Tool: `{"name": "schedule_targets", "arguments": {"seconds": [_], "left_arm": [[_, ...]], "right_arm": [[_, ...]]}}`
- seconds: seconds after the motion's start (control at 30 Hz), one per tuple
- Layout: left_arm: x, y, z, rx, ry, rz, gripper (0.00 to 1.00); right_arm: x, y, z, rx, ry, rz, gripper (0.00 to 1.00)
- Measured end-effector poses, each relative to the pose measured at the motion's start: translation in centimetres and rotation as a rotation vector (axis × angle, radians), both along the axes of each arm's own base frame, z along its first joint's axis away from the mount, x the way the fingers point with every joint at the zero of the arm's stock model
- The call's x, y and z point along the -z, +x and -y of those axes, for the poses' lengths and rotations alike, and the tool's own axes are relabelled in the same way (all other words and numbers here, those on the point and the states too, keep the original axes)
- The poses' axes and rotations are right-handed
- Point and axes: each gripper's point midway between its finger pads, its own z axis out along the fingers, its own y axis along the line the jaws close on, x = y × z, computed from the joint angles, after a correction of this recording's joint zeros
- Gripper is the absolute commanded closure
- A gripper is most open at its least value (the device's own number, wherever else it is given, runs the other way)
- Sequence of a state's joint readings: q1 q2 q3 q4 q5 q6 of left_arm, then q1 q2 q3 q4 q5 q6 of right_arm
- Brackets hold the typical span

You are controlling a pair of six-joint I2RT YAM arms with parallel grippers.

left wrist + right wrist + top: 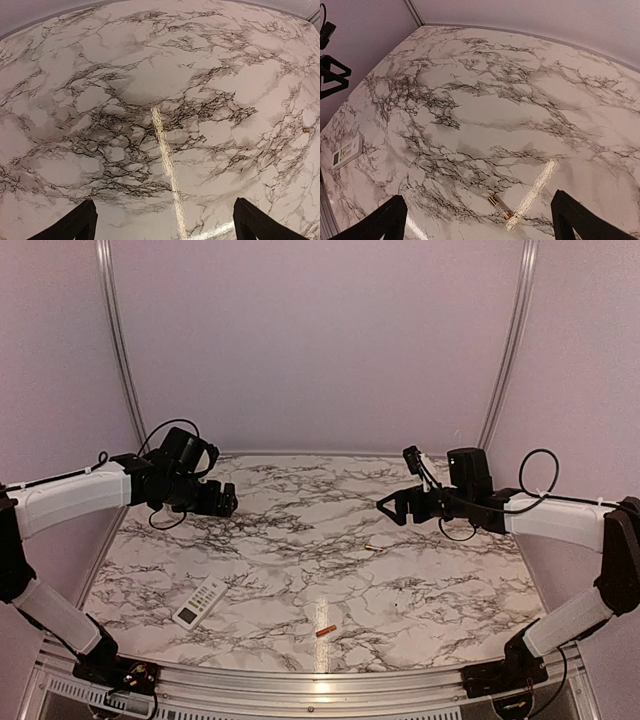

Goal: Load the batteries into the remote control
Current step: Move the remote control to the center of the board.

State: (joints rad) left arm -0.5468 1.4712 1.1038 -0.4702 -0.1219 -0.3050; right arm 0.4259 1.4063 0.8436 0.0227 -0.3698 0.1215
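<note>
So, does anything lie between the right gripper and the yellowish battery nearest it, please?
Nothing visible does: only bare marble table lies between the open right gripper and the yellowish battery. The white remote and orange battery sit off to the side.

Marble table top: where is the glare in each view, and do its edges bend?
Top external view: a bright patch near the front edge of the white grey-veined marble table top, by the small orange-copper cylindrical battery; far edge straight. Left wrist view: a pale streak down the middle; far edge bowed. Right wrist view: a short streak beside that battery; far edge bowed.
</note>
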Motion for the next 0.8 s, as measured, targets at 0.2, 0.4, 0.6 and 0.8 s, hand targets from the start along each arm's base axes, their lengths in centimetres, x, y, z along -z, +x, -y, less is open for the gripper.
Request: {"name": "schedule_targets", "arguments": {"seconds": [0.2,0.4,0.6,0.8], "left_arm": [[3.7,-3.2,-1.4,0.023,0.067,-0.145,0.01],[6.3,-7.7,-3.7,0.025,0.133,-0.296,0.01],[7.2,-10.1,-4.3,0.043,0.160,-0.398,0.01],[8.9,-13.6,-4.2,0.075,0.181,-0.520,0.01]], "right_arm": [[-0.1,-0.4,-0.5,-0.033,0.019,-0.007,0.01],[0.2,-0.7,-0.9,-0.059,0.030,-0.021,0.01],[0.6,-0.8,-1.1,-0.071,0.032,-0.034,0.01],[0.8,-0.8,-1.2,-0.080,0.035,-0.041,0.01]]}}
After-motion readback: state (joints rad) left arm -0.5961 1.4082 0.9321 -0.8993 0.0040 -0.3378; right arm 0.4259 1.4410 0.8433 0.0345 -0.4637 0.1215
